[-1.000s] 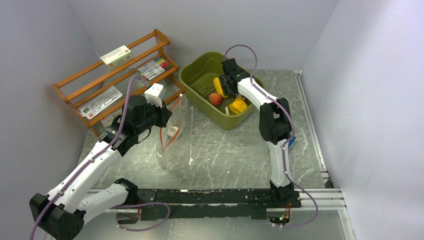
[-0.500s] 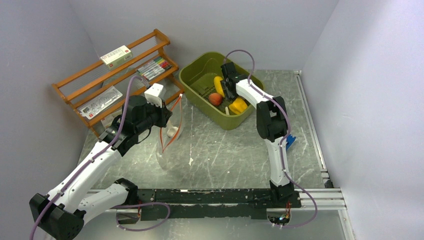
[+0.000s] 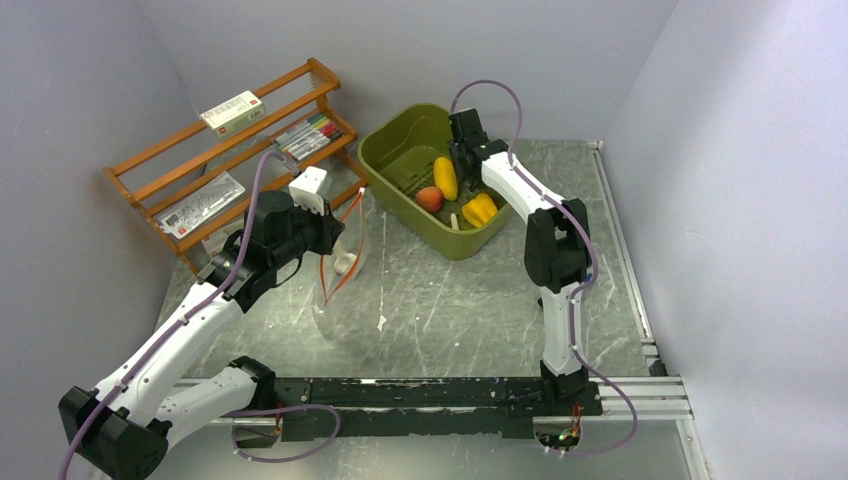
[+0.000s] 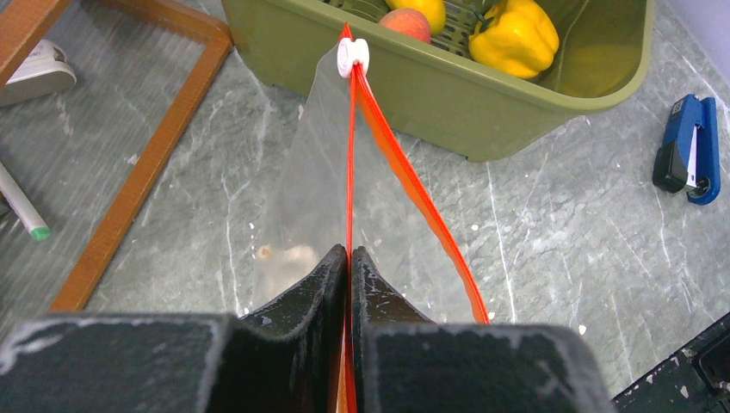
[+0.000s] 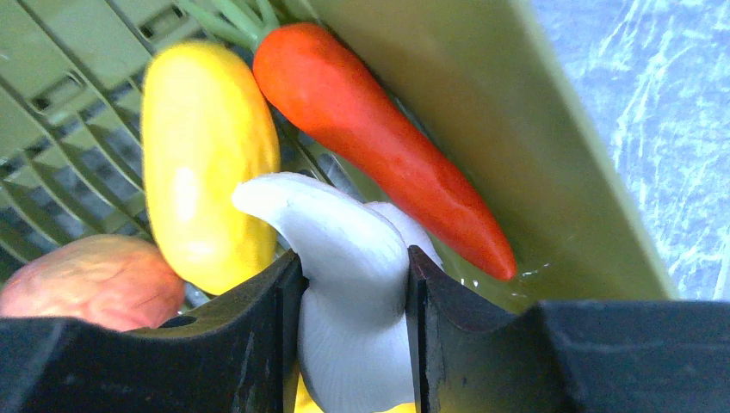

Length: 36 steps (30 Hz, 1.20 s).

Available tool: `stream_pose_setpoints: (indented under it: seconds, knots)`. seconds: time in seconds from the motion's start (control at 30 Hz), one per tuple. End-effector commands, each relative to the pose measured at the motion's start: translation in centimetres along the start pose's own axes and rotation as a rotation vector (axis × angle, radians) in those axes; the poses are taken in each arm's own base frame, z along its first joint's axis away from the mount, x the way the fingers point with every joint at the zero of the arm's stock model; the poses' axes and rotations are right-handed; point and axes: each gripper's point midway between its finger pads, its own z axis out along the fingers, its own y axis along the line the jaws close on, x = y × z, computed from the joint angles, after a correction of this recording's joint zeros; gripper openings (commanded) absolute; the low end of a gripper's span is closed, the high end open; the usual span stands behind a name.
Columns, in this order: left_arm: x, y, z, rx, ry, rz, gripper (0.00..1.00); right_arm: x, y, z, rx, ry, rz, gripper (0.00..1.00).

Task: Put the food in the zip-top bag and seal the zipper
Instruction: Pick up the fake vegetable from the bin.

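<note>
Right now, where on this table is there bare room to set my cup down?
The widest bare grey marble tabletop lies between the clear zip-top plastic bag and the right arm, nearer than the olive-green plastic basket. The far right corner beyond the basket is also bare. Crowded: the basket itself and around the orange wooden rack.

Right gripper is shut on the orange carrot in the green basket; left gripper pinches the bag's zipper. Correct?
No: the right wrist view shows the right gripper shut on the white piece, the carrot lying beside it. The rest holds.
</note>
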Motion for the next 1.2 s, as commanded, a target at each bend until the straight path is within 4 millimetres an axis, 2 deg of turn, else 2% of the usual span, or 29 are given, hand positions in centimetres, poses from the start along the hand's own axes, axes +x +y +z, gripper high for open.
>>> stream_pose_setpoints:
  seconds: [0.0,0.33,0.43,0.47,0.63,0.87,1.07,1.17]
  knots:
    - [-0.7,0.1,0.0,0.003,-0.032,0.008,0.07,-2.4,-0.6,-2.3,-0.019,-0.082,0.049,0.34]
    - [-0.6,0.2,0.1,-0.004,-0.026,0.007,0.07,-3.2,-0.6,-4.2,-0.055,-0.104,0.073,0.33]
    - [-0.5,0.2,0.2,-0.003,-0.024,0.006,0.07,-3.1,0.0,-4.6,-0.097,-0.107,0.083,0.33]
    - [-0.5,0.2,0.2,-0.001,-0.023,0.006,0.07,-3.8,-0.1,-6.0,-0.112,-0.135,0.095,0.33]
    - [-0.4,0.2,0.3,-0.005,-0.016,-0.003,0.07,-4.1,0.8,-8.9,-0.210,-0.178,0.144,0.33]
    - [-0.2,0.3,0.6,-0.012,-0.001,-0.006,0.07,-4.8,2.6,-14.0,-0.388,-0.258,0.266,0.33]
    - [-0.1,-0.2,0.8,0.017,0.009,-0.012,0.07,-6.9,5.3,-21.3,-0.671,-0.381,0.436,0.33]
    - [0.1,-0.4,1.0,0.024,0.017,-0.019,0.07,-6.9,6.7,-24.5,-0.796,-0.407,0.523,0.33]
